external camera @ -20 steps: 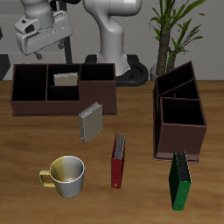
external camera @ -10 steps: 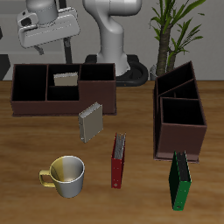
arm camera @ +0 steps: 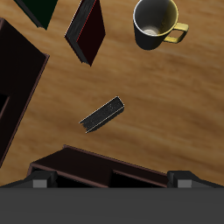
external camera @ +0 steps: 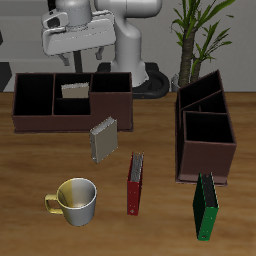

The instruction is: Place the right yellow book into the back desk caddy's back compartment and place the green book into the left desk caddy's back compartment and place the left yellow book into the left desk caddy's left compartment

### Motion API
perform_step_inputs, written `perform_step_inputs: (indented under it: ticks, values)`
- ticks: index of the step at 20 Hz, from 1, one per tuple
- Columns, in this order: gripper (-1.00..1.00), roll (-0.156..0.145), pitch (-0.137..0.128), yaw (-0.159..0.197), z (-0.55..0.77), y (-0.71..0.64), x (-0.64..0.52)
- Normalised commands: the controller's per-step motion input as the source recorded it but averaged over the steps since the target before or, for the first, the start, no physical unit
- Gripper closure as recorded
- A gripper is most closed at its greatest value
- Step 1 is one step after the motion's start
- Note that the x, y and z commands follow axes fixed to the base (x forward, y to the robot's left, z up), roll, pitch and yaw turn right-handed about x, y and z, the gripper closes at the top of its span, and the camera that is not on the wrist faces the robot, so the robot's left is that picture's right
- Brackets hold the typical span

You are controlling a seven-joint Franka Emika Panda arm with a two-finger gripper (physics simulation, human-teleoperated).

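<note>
With one yellow book [external camera: 73, 90] lying in the back desk caddy [external camera: 70, 101], the green book [external camera: 205, 207] is standing beside the left desk caddy [external camera: 205, 132], awaiting pickup, while the gripper [external camera: 79, 55] is hovering empty, opening indeterminable.

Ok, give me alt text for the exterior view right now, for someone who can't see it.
The gripper hangs above the back desk caddy, which holds a pale book. On the table lie another pale book, a red book, a green book and a mug.
</note>
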Motion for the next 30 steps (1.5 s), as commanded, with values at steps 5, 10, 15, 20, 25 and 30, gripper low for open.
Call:
perform_step_inputs:
  ticks: [5,10,15,20,25,30]
  values:
    - [-1.00,-0.008,0.005,-0.179,0.19,0.51,0.68]
    - [-1.00,0.022,0.018,-0.147,0.15,0.74,0.69]
    - [-1.00,-0.016,-0.051,-0.042,0.19,0.68,0.53]
    - [-1.00,0.026,-0.058,0.049,-0.10,0.60,0.47]
    - [-1.00,0.049,-0.068,-0.025,0.05,0.72,0.53]
    - [-1.00,0.028,-0.032,0.012,0.06,0.59,0.51]
